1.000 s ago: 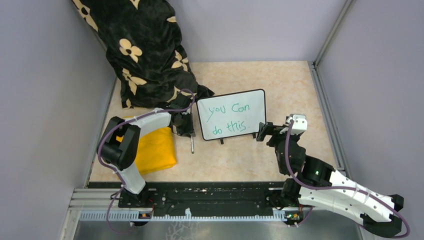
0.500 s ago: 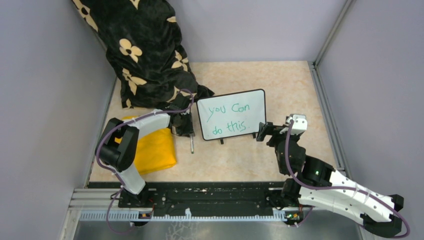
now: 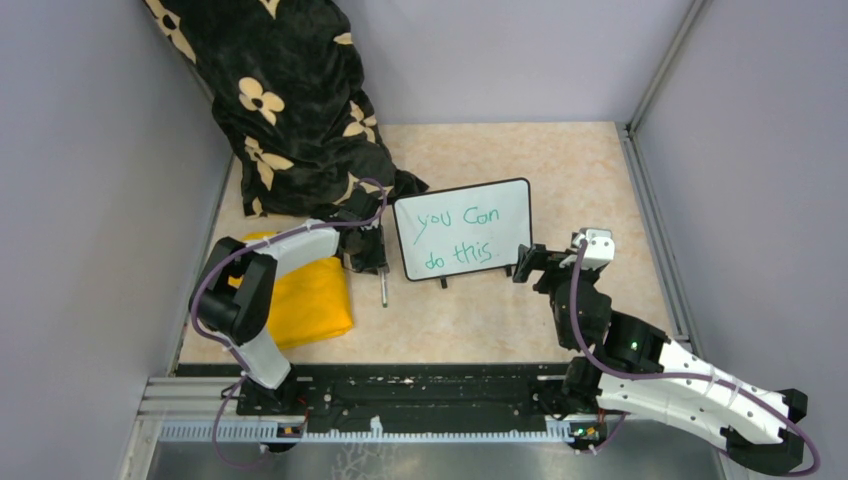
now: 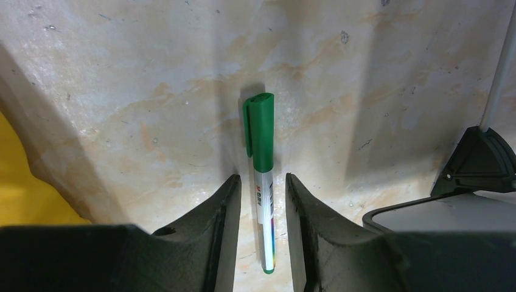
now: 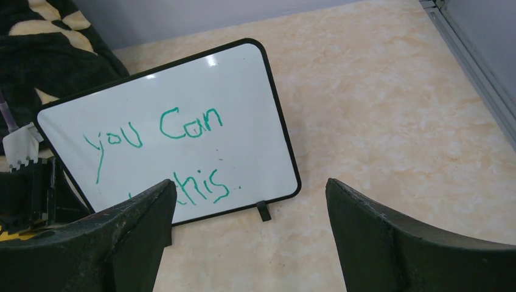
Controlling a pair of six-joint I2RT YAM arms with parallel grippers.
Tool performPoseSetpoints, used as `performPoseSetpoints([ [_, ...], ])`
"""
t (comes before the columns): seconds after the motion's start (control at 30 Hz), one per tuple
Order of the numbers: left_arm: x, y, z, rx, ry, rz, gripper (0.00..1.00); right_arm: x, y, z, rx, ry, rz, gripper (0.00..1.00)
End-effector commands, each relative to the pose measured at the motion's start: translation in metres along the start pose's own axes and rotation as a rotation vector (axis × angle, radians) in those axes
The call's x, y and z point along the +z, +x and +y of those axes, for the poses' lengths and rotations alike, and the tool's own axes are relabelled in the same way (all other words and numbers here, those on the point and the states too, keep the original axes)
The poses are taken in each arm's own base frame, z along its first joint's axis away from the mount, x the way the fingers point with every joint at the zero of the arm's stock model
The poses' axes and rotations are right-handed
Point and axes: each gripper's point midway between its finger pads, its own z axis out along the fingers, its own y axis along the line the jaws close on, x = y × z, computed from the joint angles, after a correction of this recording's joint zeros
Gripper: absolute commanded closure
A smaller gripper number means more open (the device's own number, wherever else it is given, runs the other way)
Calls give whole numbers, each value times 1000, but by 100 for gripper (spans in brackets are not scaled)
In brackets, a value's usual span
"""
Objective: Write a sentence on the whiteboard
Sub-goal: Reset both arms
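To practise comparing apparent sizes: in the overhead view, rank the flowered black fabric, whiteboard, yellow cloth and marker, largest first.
1. flowered black fabric
2. whiteboard and yellow cloth: too alike to rank, as the cloth is partly hidden
3. marker

Whiteboard (image 3: pixel 512 200) mid-table, green sentence (image 3: pixel 462 236) in 2 lines. Pen (image 3: pixel 384 291) on table just left, at left jaws.

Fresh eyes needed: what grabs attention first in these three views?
The whiteboard propped up in the middle, with the sentence "you Can do this" in green. Just left of it, a green-capped marker lies on the table inside the open left claw. A black flowered blanket fills the far left corner.
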Motion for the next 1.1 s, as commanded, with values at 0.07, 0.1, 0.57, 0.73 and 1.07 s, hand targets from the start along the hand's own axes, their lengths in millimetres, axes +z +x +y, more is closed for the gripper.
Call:
performPoseSetpoints([
  [0.07,-1,9,19,-6,-68,4,61,1,-4,1,21,1,-16,10],
  [0.1,-3,8,18,-5,-66,-6,60,1,-4,1,21,-2,-16,10],
  [0.57,-38,-14,9,11,-29,-163,59,1,-2,4,25,-8,-3,10],
  [0.73,-68,-27,-2,31,41,-288,59,0,-9,9,37,-23,-3,9],
  [1.07,-146,-67,-32,102,212,-545,49,13,-39,39,17,9,-10,1],
])
